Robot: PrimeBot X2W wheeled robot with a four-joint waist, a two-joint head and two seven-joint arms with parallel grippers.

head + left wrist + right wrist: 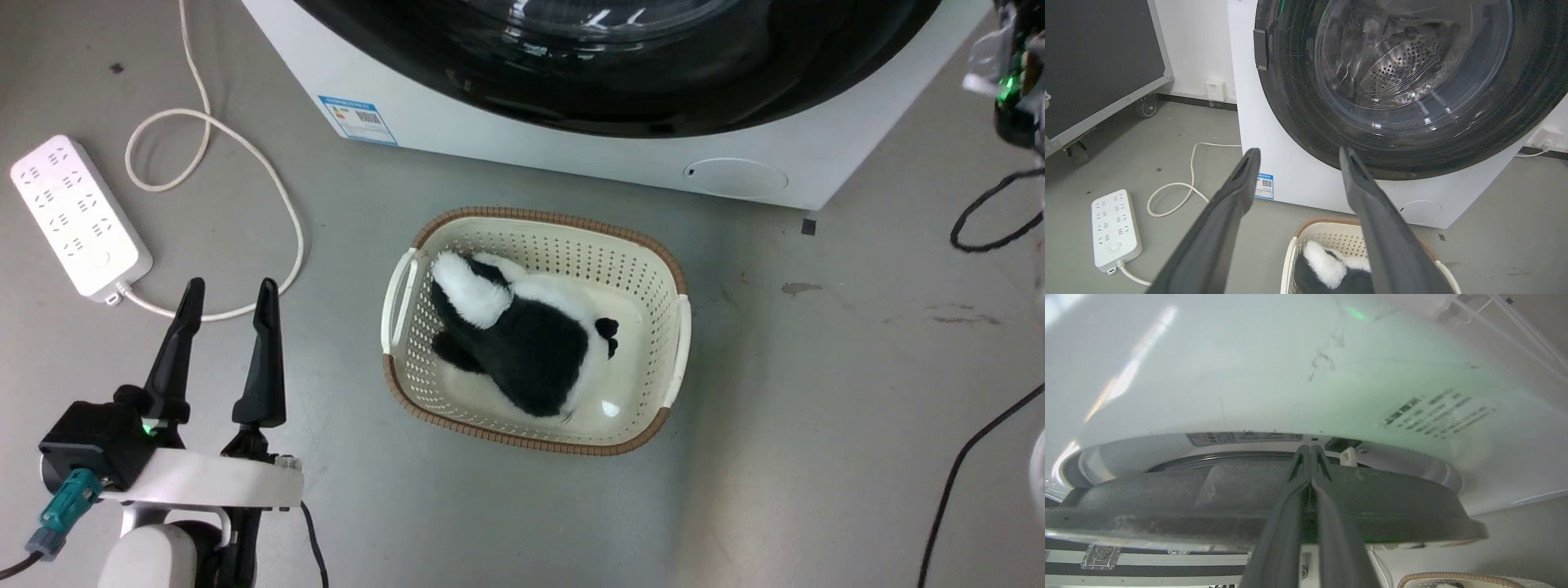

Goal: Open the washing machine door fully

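In the head view, the grey floor (816, 367) lies open to the right of a cream basket (555, 216) that holds a black-and-white plush toy (531, 343). The basket sits just in front of the white washing machine (490, 122). A white power strip (77, 216) and its looping cord (286, 212) take up the floor on the left. The left gripper (232, 282) hovers beside that cord with its two fingers spread and nothing between them. The lower arc of the washing machine door (653, 90) runs along the top edge, well apart from this gripper.

In the left wrist view, the left gripper (1299, 150) points at the washing machine (1298, 179), fingers parted. The washing machine door (1290, 106) is ahead and above the fingertips, with the steel drum visible through its glass. A wheeled flight case (1098, 61) stands against the wall on the left. The power strip (1114, 228) lies below it, and the basket (1323, 222) with the plush toy (1323, 265) is low between the fingers.

In the right wrist view, the right gripper (1310, 448) has its fingers pressed together, holding nothing. They lie across the thick black edge of the washing machine door (1167, 498). The tips reach the seam where the door meets the washing machine (1249, 375). The basket (1453, 575) rim shows at the bottom right.
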